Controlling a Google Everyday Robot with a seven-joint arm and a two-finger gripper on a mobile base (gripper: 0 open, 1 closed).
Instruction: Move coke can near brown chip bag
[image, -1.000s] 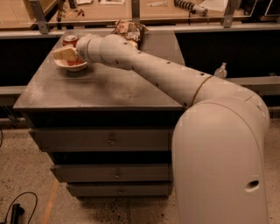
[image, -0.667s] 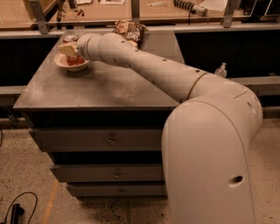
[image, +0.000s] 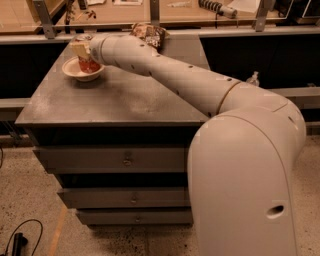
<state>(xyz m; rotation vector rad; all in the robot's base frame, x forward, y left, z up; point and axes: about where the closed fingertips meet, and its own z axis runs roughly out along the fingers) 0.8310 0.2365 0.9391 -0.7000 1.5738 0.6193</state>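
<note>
gripper (image: 82, 50) down over the coke can (image: 90, 64) at the bowl (image: 75, 75)
whether it is clamped on the can cannot be told. the red can stands in the pale bowl at the far left of the cabinet top (image: 115, 100); the brown chip bag (image: 149, 34) lies apart at the back edge, behind the arm (image: 170, 75).

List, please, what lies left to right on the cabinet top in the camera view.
Bowl → chip bag. The end effector and can overlap the bowl at far left, so unordered.
</note>
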